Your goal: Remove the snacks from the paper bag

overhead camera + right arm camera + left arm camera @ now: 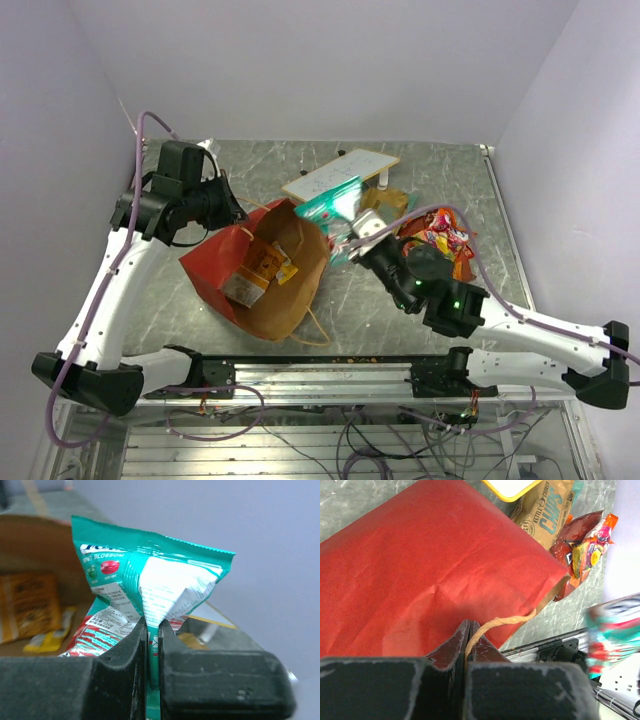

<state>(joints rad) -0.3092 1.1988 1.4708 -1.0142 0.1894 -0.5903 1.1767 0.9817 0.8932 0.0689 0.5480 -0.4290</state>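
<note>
**Paper bag** [215, 265]: lying on its side on the table [370, 310], left of centre, red outside facing up, brown mouth gaping toward the near right.

**Left gripper** [467, 630]: jaws pressed together, pinching the string handle [500, 623] at the bag's rim, apparently propping the mouth open.

**Teal packet** [155, 580]: hanging in the air just beside the bag's mouth, on its right, and clear of the paper.

**Right gripper** [152, 630]: jaws pressed together, pinching the teal packet by its lower seam.

**Already out:** a brown chips bag [398, 200] and a cluster of red and multicoloured packets [445, 240], lying right of the paper bag. A white board [340, 175] is sitting behind them.

**Remaining inside:** at least two orange-yellow packets [262, 268], resting on the bag's lower wall. Anything deeper is hidden.

**Progress (judgement):** running past halfway. The teal packet is waiting to be set down and the orange-yellow ones are waiting to be fetched.

**Room:**
- Bare table is showing at the near right, between the bag's mouth and the right arm.
- The far right is filling up with packets.
- Walls are closing in on three sides, and a metal rail is running along the near edge.
- A loose second handle [318, 330] is trailing at the bag's near lip and could snag.
</note>
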